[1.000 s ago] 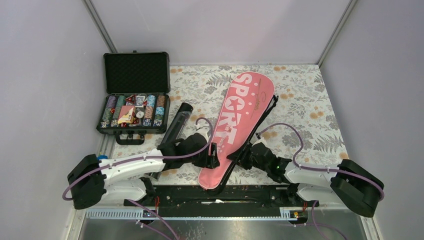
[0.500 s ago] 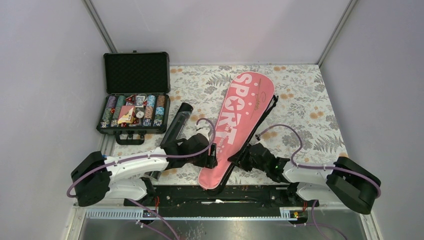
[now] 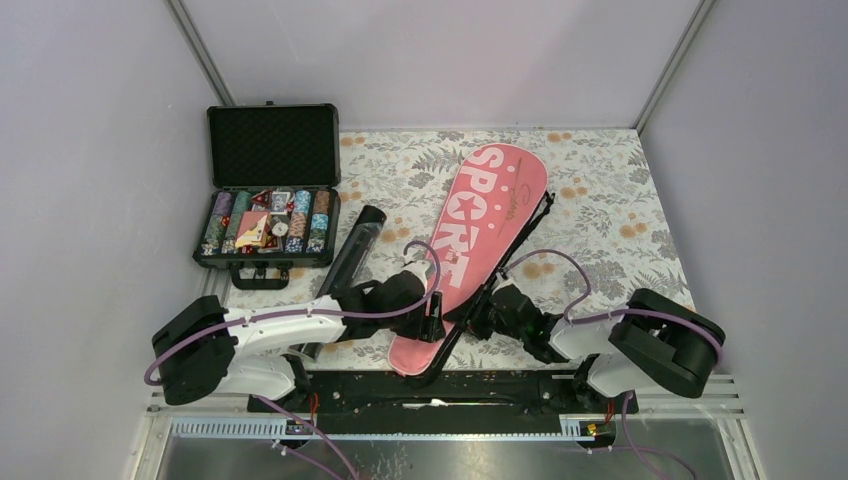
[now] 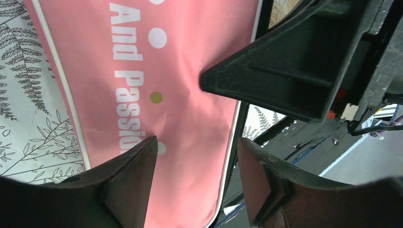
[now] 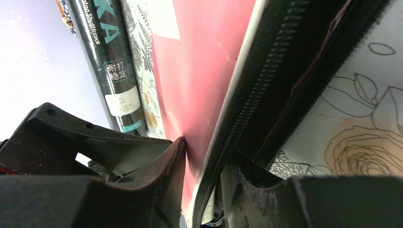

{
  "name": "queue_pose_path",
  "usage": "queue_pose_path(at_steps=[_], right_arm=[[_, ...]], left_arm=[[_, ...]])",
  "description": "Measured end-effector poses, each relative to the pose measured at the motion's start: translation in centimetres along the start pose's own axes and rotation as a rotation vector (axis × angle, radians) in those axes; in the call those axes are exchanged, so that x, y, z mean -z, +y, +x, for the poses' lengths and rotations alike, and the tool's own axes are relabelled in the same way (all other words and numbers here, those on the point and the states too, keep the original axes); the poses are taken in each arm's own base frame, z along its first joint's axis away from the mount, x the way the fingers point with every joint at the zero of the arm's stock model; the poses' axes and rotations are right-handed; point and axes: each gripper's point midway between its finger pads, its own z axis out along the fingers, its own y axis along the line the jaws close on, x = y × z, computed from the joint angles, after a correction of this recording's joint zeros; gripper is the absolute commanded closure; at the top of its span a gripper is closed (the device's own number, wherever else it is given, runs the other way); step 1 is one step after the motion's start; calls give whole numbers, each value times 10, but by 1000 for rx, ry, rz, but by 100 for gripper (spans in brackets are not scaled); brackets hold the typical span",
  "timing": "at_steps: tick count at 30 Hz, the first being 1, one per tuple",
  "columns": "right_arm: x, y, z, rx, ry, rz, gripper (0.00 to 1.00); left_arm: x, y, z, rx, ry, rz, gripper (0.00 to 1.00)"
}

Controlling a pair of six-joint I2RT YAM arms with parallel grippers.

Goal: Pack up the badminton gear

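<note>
Right claw closes around ribbed black zipper edge of smooth pink bag.

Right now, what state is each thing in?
pink bag, lying flat, zip edge between part-open fingers at the near end.
black tube, lying flat left of the bag.
chip case, lid open.
left gripper, fingers open astride the bag's edge.
right gripper, fingers part open around the bag's zip edge.
</note>
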Motion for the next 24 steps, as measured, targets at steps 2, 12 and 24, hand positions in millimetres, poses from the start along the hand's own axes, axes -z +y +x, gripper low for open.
queue_pose_path(at_steps=[2,12,24], right_arm=[[-3,2,1,-11,6,-18,56],[18,15,-3,-25,-16,-58,34],[71,13,-68,147,-318,70,26]], left_arm=[[0,-2,0,-1,-2,5,38],[10,-16,2,-91,5,-20,39],[21,-26,-21,-230,-81,-73,39]])
